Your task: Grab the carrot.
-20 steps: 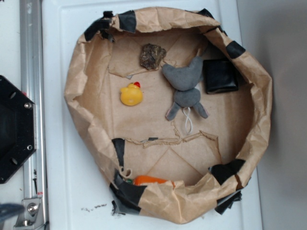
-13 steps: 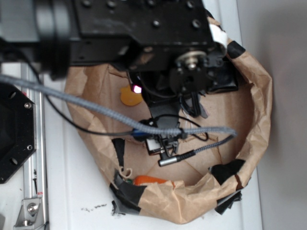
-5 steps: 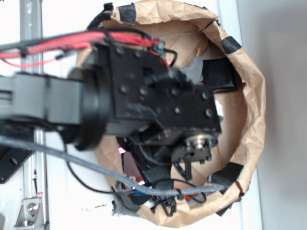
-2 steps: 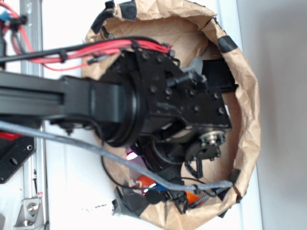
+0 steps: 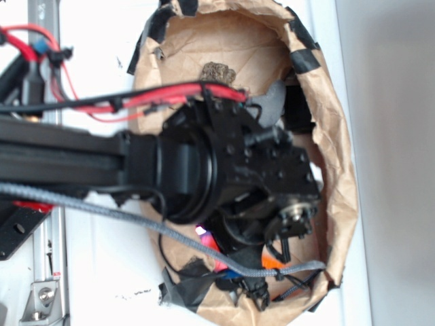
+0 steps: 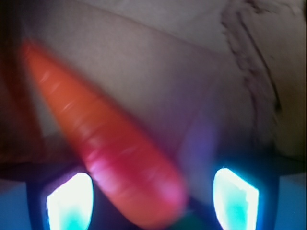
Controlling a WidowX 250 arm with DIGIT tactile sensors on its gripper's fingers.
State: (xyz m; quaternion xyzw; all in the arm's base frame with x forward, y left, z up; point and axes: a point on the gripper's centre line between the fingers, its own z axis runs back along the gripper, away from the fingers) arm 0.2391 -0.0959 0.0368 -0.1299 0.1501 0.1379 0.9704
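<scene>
Carrot (image 6: 105, 158) lies in paper basket (image 5: 336, 176) | tool (image 6: 153, 201) fingers apart around it

Crinkled matt brown paper bag (image 5: 336, 163), patched with black tape (image 5: 304, 60). Smooth, glossy orange carrot (image 6: 103, 143). Matt black arm (image 5: 204, 170).

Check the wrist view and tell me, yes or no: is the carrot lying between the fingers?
Yes. The carrot runs diagonally down into the gap between the two glowing fingers, its thick end low in the frame.
</scene>
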